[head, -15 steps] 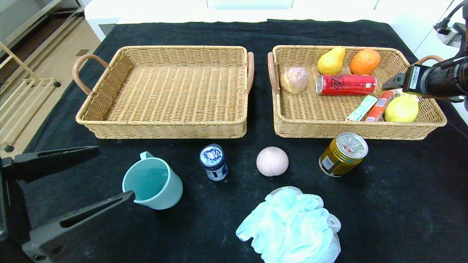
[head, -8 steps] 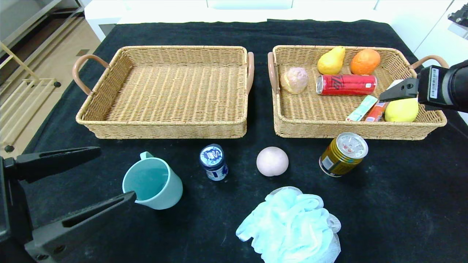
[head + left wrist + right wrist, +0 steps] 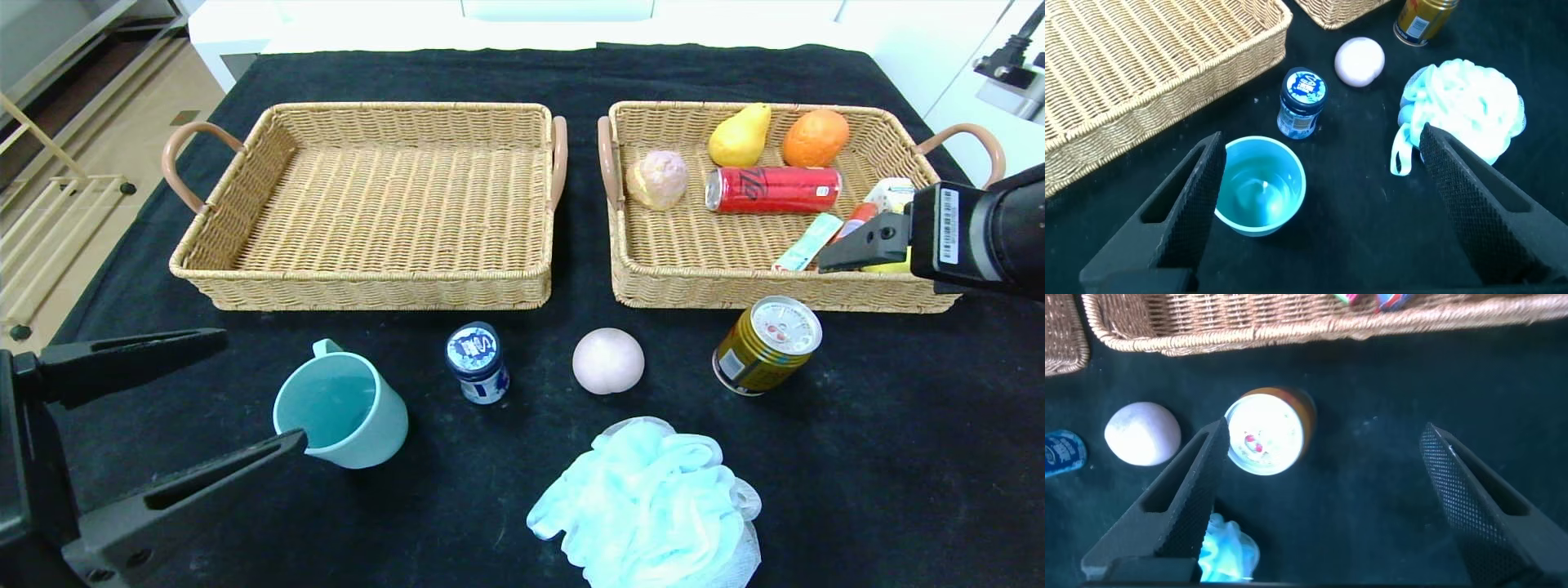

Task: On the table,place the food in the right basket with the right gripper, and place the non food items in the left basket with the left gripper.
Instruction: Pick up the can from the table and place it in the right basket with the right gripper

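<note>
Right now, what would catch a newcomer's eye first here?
Two wicker baskets sit side by side: the left basket is bare, the right basket is crowded with fruit and a red can. In front, a fluffy pale blue bath sponge and a blue mug stand out on the black cloth.

Teal mug (image 3: 341, 412), perhaps gold can (image 3: 766, 345)

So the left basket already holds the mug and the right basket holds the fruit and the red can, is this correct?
Not quite. The left basket holds nothing; the mug stands on the table in front of it, as the head view shows. The right basket does hold the fruit and the red can.
</note>
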Motion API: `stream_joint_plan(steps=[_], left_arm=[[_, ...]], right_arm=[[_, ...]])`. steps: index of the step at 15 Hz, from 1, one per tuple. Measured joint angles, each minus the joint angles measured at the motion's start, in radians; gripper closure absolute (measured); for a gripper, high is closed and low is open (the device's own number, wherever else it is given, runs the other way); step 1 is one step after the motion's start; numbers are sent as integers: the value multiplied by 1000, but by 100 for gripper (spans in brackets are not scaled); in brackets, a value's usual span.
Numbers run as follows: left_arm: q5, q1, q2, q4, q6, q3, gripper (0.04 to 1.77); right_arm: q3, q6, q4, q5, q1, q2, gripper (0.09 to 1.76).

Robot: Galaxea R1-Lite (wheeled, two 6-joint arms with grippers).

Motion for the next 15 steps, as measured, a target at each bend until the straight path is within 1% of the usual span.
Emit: stream_joint_plan(steps=[2, 5, 7, 9, 15], left_arm=[[2, 0, -2, -1, 2, 0, 9], [3, 0, -4, -3, 2, 1, 9], [3, 0, -4, -3, 3, 3, 9], [3, 1, -2, -2, 3, 5, 9], [3, 1, 1, -2, 3, 7, 9]], right_arm=[[0, 16, 1, -31, 41, 21, 15], [-5, 83, 1, -98, 112, 63, 15], [-8, 91, 1, -129, 142, 93, 15], [-10, 106, 1, -133, 156, 118, 15], [-9, 113, 1, -133, 149, 173, 15]])
